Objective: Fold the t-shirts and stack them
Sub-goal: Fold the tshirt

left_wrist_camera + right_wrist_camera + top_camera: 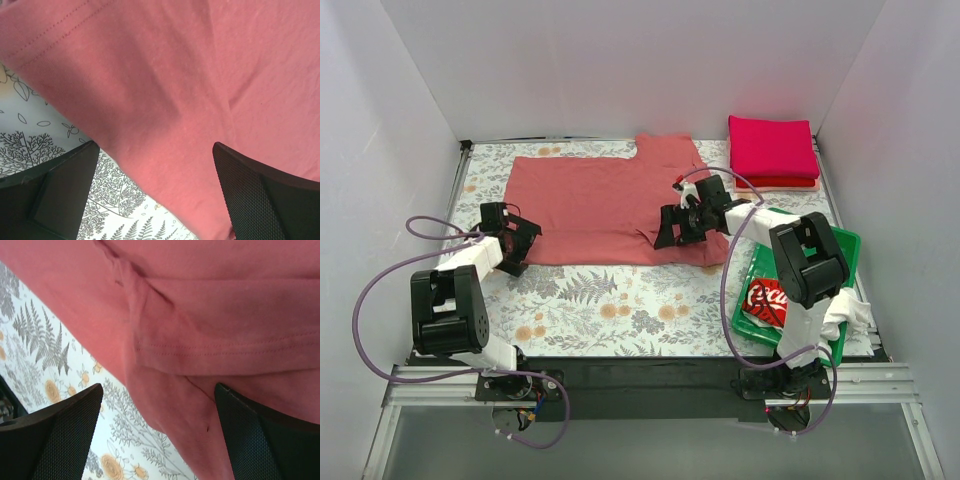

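Salmon t-shirt (600,205) lies flat under two parted claws.
Left claw (155,192), jaws apart, hangs over the shirt's near hem on the floral desk (620,300); right claw (157,432), also apart, over a folded sleeve. Right of it: folded magenta t-shirts (772,148), and a Coca-Cola t-shirt (766,298) in the green tray (847,248).

A floral covering (620,310) spreads over the bench, printed with grey-black ferns and small orange blossoms on white. From overhead, its bare stretch runs along the near side, from 7 round to 5 o'clock. The same print fills the 8 o'clock corner of each wrist view: ferns and outlined leaves on the left, ferns with orange flowers on the right. A green plastic tray (850,243) sits on the covering at 4 o'clock, askew to the bench edge. Plain white walls (620,60) close the left, far and right sides. A black strip (640,368) and a silver metal rail (650,385) line the near edge at 6 o'clock.
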`<move>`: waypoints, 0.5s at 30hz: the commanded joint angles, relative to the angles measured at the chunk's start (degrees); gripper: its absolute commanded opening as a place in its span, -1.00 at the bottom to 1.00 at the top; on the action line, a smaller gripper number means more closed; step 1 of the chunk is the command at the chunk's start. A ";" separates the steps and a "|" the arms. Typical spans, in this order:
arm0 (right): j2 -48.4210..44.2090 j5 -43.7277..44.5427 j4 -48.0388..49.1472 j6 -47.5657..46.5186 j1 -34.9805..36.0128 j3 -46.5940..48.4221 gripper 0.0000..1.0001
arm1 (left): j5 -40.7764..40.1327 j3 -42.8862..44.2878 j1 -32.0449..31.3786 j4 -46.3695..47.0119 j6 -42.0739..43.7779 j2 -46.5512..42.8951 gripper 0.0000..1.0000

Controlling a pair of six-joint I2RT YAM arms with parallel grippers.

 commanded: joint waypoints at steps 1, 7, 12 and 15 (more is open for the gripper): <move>1.90 -0.82 4.92 1.77 0.56 1.80 0.97 | -2.32 -0.38 0.02 1.08 1.39 0.34 0.93; 4.54 0.23 10.01 3.61 0.83 4.43 0.97 | -5.04 0.14 0.02 -0.67 1.92 2.45 0.93; 6.56 1.73 11.00 5.37 0.74 8.99 0.97 | -7.15 -0.21 0.02 -1.47 1.48 2.54 0.93; 7.17 3.83 10.99 5.55 0.74 11.55 0.97 | -8.12 0.32 0.02 -2.34 1.57 3.06 0.93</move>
